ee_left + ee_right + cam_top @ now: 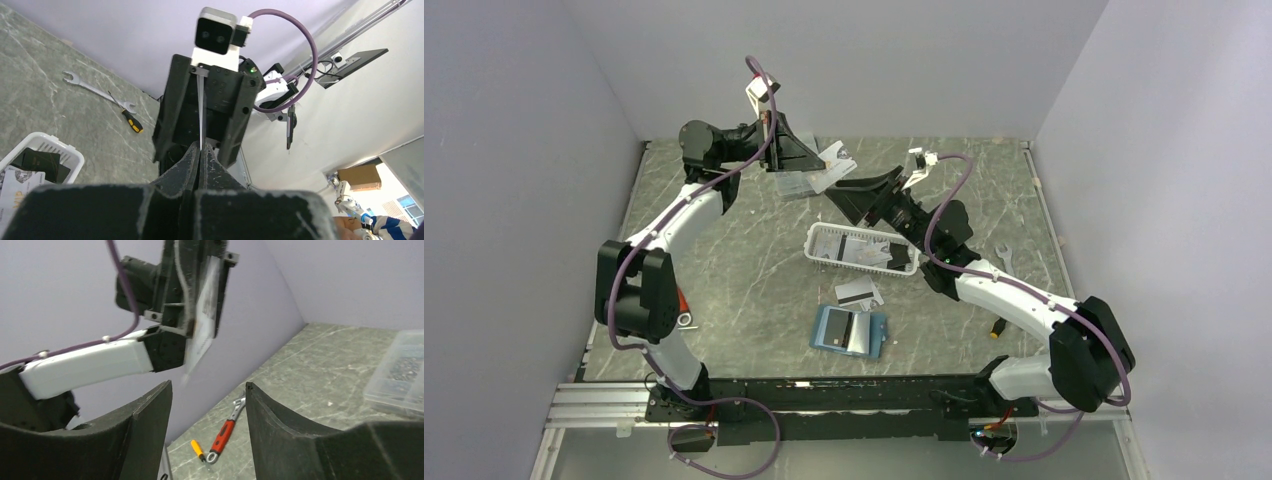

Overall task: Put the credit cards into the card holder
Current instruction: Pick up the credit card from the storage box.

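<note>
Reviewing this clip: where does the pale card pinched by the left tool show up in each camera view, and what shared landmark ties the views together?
Top external: the pale card sits in the upper centre of the picture, just left of the middle.
Left wrist: edge-on, a thin upright line at centre.
Right wrist: upper centre, its face partly showing.
Shared landmark: the left tool, shut on the card in all three views.

White arms point(686, 218), black joints, purple cables point(313, 55), black wedge-shaped jaws.
</note>
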`<state>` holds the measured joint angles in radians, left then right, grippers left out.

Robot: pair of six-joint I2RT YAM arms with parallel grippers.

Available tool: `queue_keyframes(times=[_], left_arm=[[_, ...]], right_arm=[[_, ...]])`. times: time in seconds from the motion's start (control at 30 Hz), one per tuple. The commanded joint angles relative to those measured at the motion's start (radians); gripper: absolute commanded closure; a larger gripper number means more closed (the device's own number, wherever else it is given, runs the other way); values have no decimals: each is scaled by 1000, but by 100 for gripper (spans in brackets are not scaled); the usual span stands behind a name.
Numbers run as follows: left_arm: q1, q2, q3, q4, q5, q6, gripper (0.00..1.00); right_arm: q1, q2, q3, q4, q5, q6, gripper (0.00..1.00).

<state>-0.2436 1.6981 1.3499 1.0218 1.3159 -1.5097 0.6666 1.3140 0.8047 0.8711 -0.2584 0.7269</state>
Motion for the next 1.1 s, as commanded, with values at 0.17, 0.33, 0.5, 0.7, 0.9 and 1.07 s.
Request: queue_keyframes(times=[0.17,0.33,0.5,0.7,0.9,1.07], left_arm=[[-3,33,5,220,1,-150,100],[-5,21,-14,246,3,-167,100],[-9,3,-30,245,6,-158,100],[-26,-44,-85,164,6,-88,100],[-33,-58,-120,177,13,-102,99],[-30,-73,-162,7,53,48,37]], right_arm=[[4,-34,88,90,-155,-23,41],[-6,-20,91,109,-63,2,51],[-6,2,93,113,-30,34,81],[-7,-3,74,100,23,41,83],[-8,-16,51,83,67,50,100],[-19,-113,15,-256,59,43,100]])
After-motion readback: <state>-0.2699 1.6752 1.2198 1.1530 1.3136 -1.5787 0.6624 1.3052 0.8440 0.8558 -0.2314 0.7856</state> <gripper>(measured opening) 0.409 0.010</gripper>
